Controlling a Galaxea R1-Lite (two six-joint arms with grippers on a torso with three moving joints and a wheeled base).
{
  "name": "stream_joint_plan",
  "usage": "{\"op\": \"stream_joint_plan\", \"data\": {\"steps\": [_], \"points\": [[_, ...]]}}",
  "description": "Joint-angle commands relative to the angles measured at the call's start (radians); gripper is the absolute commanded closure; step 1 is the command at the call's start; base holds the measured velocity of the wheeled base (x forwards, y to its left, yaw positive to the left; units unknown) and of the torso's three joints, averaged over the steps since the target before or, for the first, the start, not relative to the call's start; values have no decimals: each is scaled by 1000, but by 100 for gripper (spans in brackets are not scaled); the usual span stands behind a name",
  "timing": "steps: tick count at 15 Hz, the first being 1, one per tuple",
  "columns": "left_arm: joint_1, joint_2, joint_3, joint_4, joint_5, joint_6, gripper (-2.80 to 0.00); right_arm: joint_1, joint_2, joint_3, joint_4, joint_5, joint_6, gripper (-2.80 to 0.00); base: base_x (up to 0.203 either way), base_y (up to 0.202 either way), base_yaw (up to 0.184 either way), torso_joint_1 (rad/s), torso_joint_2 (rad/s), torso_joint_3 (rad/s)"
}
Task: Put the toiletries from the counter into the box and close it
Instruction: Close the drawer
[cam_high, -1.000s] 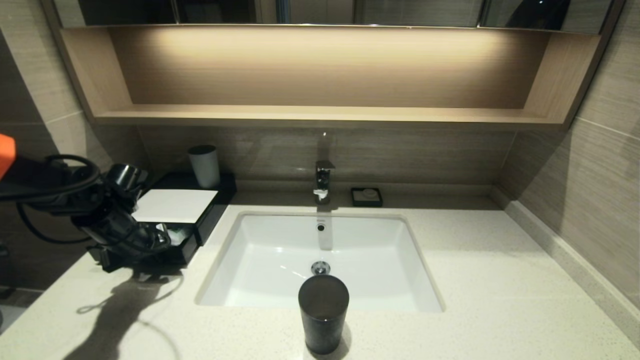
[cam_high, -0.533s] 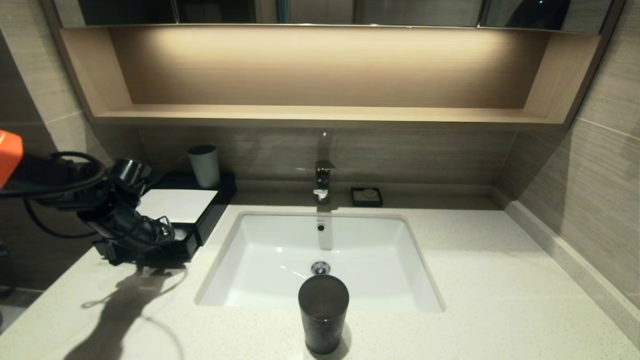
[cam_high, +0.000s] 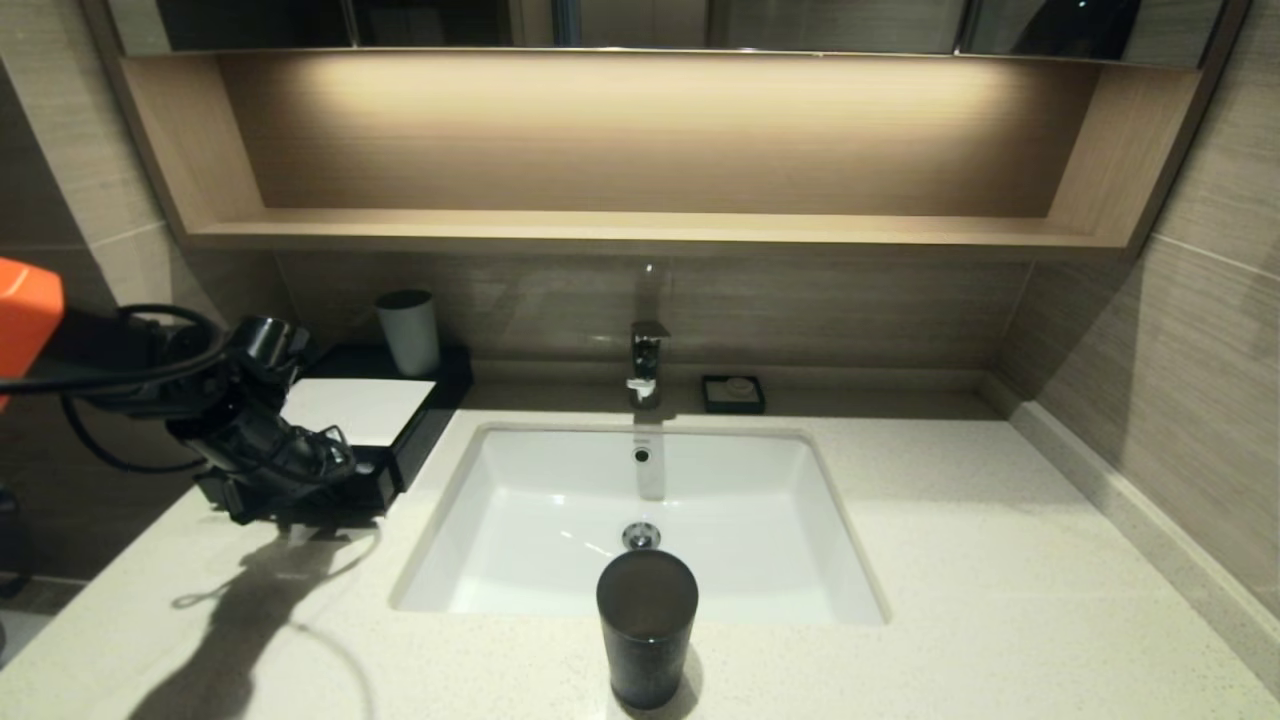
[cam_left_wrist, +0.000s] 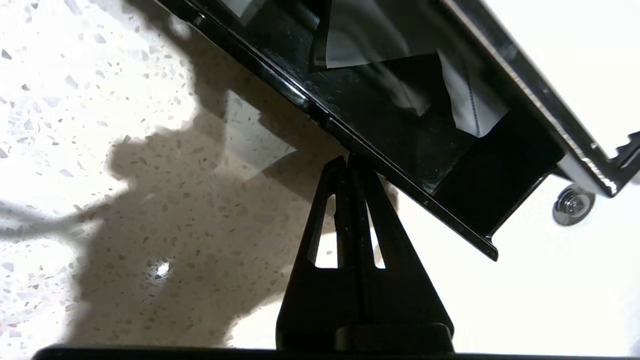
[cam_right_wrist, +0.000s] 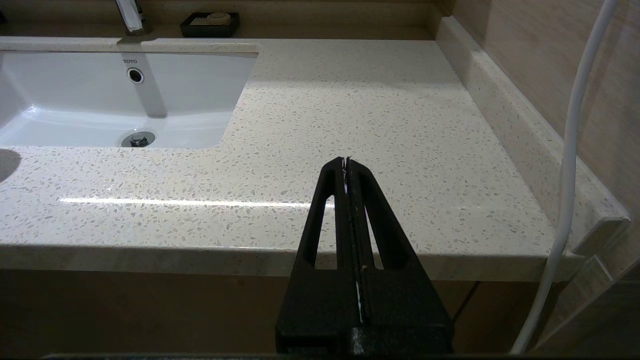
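Counter (cam_high: 1000, 560) is carrying the whole setup, pale speckled stone with the sink (cam_high: 560, 520) set in the middle; no loose toiletries are showing anywhere on it in the head view, so I am judging the loading step done and the closing step in hand; box (cam_high: 350, 410) is sitting at the back left of the counter, just beside the sink's left rim, white top panel up, drawer (cam_left_wrist: 380, 150) standing partly pulled out toward the robot; in the left wrist view the open tray is showing clear wrap and a white packet, probably the toiletries (cam_left_wrist: 470, 107), though I cannot tell which piece is which; left gripper (cam_left_wrist: 348, 161) is working at the drawer front, jaws pressed together and holding nothing, tips meeting the front edge; closed fingers are making a blunt pusher, which suits sliding the drawer home rather than grasping it; contact looks off-centre along the front, so the drawer may be skewing as it goes in; right gripper (cam_right_wrist: 346, 162) is parked off the front edge of the counter on the right, jaws likewise together and empty, keeping clear of the work; tumbler (cam_high: 646, 625) is standing at the front of the sink, well apart from the box, so not interfering
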Motion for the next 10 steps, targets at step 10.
{"op": "stream_joint_plan", "data": {"steps": [10], "points": [[-1, 7, -25, -16, -1, -12, 0, 0, 0, 2, 0, 0, 0, 0, 0, 0, 0, 0, 0, 0]]}}
